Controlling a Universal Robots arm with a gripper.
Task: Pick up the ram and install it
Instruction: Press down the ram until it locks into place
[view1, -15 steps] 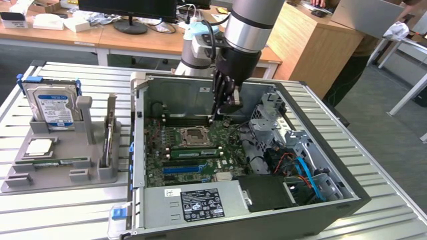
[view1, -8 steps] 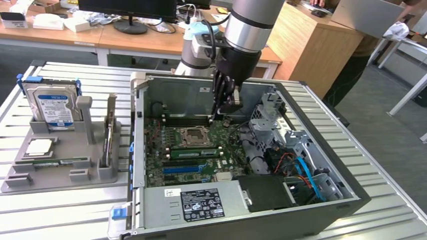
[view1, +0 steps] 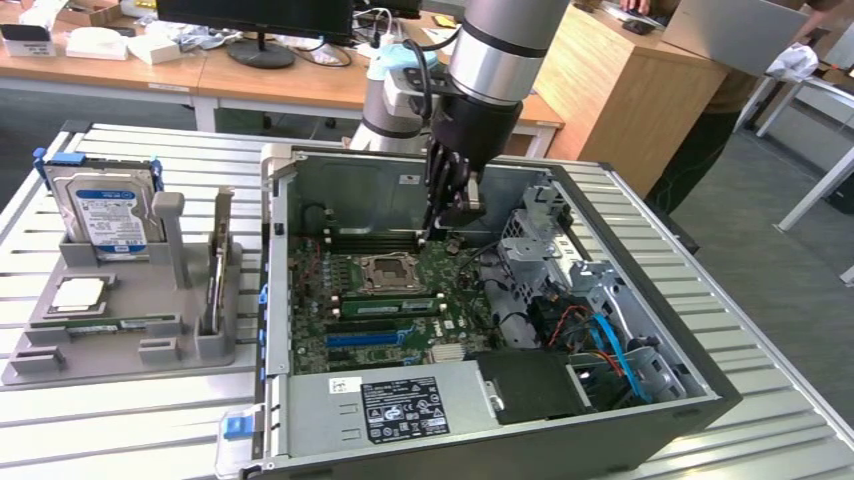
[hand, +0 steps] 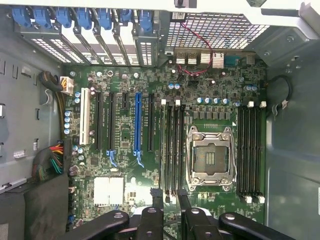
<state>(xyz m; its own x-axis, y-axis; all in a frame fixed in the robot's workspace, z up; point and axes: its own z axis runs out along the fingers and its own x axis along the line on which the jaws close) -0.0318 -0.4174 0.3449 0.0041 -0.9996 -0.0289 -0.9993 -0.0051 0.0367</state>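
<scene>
Exterior view: the gripper (view1: 445, 232) is held high over the board, about level with the case's rim, jaws parted with nothing seen between, apparently to line up with the slots (hand: 173, 150). What is judged the ram (view1: 104, 322) is seen lying in the tray (view1: 134, 352).

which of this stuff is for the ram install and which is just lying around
For the job:
gripper, over the board at about the height of the open pc case's rim
black memory slots beside the cpu socket, nearest the gripper
green ram stick lying in the grey tray

Just lying about:
hard drive standing in the tray
square cpu chip in the tray
monitor in the background
</scene>
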